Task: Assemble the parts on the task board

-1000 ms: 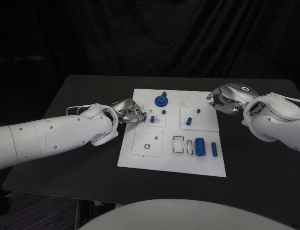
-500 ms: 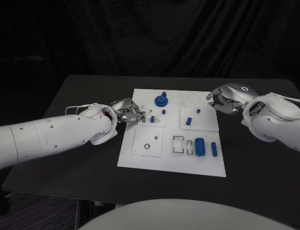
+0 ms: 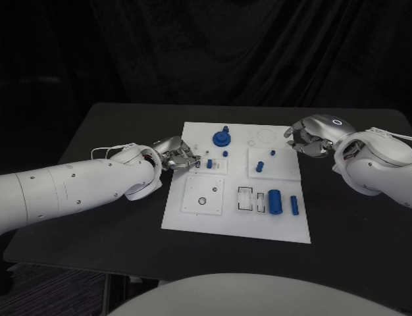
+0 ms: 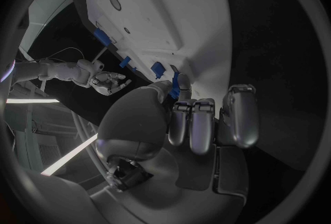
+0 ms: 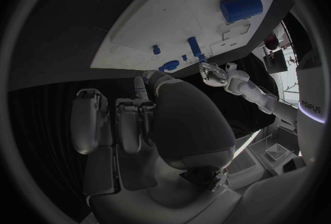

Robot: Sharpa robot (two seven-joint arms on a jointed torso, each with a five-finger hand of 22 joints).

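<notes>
The white task board (image 3: 216, 217) lies mid-table. My left hand (image 3: 176, 157) is at its left edge, thumb and a finger pinching a small blue peg (image 4: 176, 87) beside the standing pegs (image 3: 209, 162). A blue gear (image 3: 222, 138) sits near the board's far edge. More pegs (image 3: 259, 166) stand in the right block, and a thick blue cylinder (image 3: 274, 201) and a thin one (image 3: 293, 205) lie towards the near right. My right hand (image 3: 310, 137) hovers by the board's far right corner, its fingers curled in on nothing.
The black table (image 3: 102, 217) has bare room on both sides of the board. A plate with a small round hole (image 3: 202, 201) and empty rectangular slots (image 3: 249, 197) take up the board's near half. A ring outline (image 3: 266, 137) marks the far right.
</notes>
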